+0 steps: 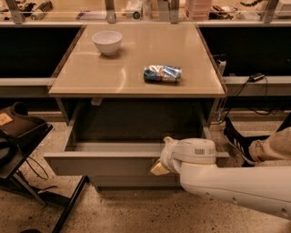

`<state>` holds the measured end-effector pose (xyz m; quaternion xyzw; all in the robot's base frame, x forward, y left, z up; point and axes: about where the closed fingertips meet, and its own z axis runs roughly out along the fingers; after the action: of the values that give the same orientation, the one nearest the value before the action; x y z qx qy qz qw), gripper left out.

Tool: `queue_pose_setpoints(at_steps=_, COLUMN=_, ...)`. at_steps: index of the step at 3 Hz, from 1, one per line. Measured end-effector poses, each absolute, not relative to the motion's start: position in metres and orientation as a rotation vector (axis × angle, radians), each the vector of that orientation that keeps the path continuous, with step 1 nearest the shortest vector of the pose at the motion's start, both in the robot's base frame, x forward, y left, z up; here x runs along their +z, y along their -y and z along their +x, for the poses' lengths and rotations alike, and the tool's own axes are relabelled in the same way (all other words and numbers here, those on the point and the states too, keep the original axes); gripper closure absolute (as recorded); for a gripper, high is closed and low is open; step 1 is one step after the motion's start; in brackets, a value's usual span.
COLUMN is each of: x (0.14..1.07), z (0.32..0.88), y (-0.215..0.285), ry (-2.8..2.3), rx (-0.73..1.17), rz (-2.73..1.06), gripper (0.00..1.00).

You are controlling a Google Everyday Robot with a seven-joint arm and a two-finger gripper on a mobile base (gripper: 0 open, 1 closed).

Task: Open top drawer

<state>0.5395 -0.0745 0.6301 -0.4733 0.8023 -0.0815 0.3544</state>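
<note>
The top drawer (100, 164) stands pulled out below the tan tabletop (91, 73), across the lower middle of the frame. The gripper (162, 157) sits at the drawer's front, right of centre; whether it is closed cannot be told. A white bowl (107, 42) and a blue and silver can rest on top.

This looks like a robotics lab or test workspace rather than a home. A plain tan bench (136, 77) stands on a speckled hard floor (127, 209). Cables (266, 110) and a power brick (256, 76) lie along the ledge to its right, and a cluttered counter (91, 13) of loose gear runs behind. A white robot arm (236, 186) reaches in from the right, its gripper (162, 154) at the front of the pulled-out top drawer (100, 164). A person's sneaker (234, 139) shows nearby.
</note>
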Motion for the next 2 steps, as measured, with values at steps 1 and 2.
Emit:
queue_pose_setpoints(at_steps=1, x=0.6294, z=0.5401, y=0.0725, ry=-2.068, rx=-0.206, rz=-1.232, gripper=1.00)
queue_pose_setpoints(at_steps=2, x=0.6287, z=0.5325, y=0.0738, ry=-2.065, rx=-0.204, rz=-1.249, gripper=1.00)
